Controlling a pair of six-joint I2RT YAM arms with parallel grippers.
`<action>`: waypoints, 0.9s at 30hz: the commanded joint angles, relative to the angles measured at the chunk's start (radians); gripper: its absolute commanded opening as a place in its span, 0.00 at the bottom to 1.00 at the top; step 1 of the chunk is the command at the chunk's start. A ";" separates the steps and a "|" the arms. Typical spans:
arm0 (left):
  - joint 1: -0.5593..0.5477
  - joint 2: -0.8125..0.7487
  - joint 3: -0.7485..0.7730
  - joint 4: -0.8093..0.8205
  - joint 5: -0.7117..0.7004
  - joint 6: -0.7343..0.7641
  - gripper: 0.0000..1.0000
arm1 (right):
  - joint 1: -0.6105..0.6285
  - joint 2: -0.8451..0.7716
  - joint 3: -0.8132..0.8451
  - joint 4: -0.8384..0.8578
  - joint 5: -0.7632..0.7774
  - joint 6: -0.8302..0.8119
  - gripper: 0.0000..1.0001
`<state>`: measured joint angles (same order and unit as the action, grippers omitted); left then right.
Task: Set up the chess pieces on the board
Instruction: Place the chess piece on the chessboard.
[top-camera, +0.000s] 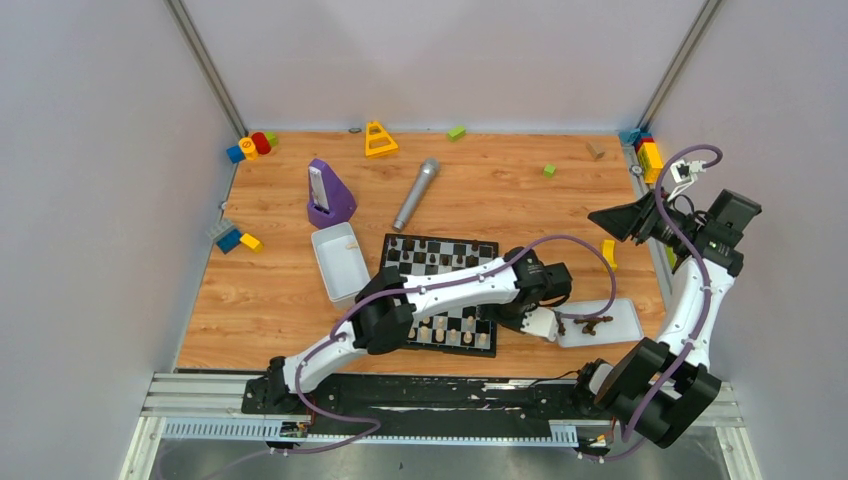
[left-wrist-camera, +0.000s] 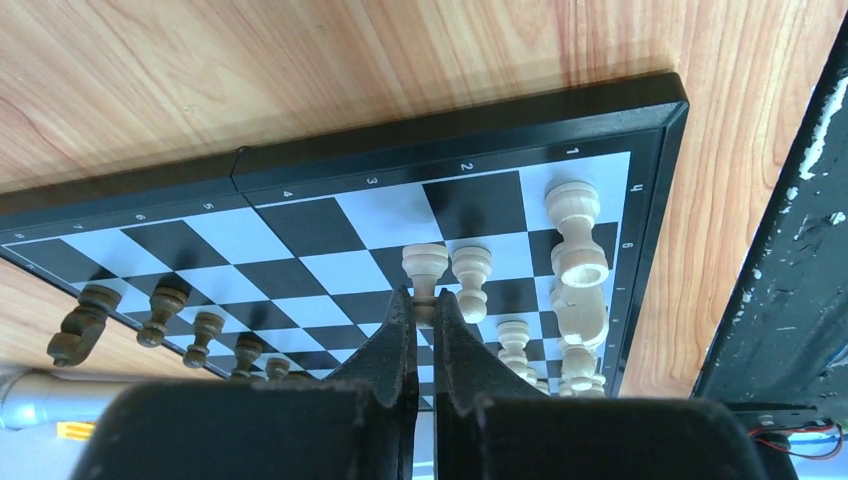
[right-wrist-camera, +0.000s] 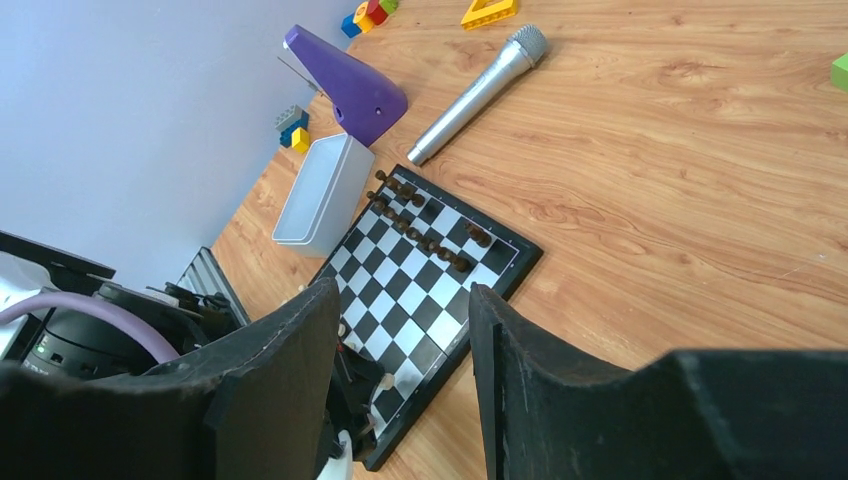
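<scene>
The chessboard (top-camera: 420, 275) lies at the table's middle. Dark pieces (top-camera: 432, 258) line its far rows and white pieces (top-camera: 452, 335) its near rows. My left gripper (left-wrist-camera: 425, 308) reaches over the board's near right corner and is shut, empty, by a white pawn (left-wrist-camera: 425, 262). Beside it stands another white pawn (left-wrist-camera: 471, 277), with a white rook (left-wrist-camera: 575, 230) and knight (left-wrist-camera: 582, 312) further right. My right gripper (right-wrist-camera: 405, 300) is open and empty, held high off the board's right side (top-camera: 612, 220).
A white tray (top-camera: 620, 325) with a few dark pieces (top-camera: 592, 323) sits right of the board. An empty white bin (top-camera: 340, 262), a purple metronome (top-camera: 328, 195) and a microphone (top-camera: 416, 194) lie left and behind. A yellow block (top-camera: 608, 253) and toy blocks (top-camera: 250, 146) are scattered around.
</scene>
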<state>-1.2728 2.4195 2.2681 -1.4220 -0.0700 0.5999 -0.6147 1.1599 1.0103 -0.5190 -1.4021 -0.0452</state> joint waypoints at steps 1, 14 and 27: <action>-0.024 0.020 0.045 -0.027 -0.044 0.013 0.05 | -0.009 -0.021 -0.005 0.016 -0.046 0.000 0.51; -0.052 0.027 0.059 -0.031 -0.045 0.021 0.06 | -0.013 -0.016 -0.009 0.012 -0.061 -0.001 0.51; -0.066 0.041 0.065 -0.044 -0.011 0.020 0.09 | -0.014 -0.012 -0.009 0.009 -0.069 -0.001 0.51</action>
<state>-1.3247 2.4496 2.2883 -1.4445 -0.1085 0.6079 -0.6231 1.1599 0.9989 -0.5194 -1.4254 -0.0452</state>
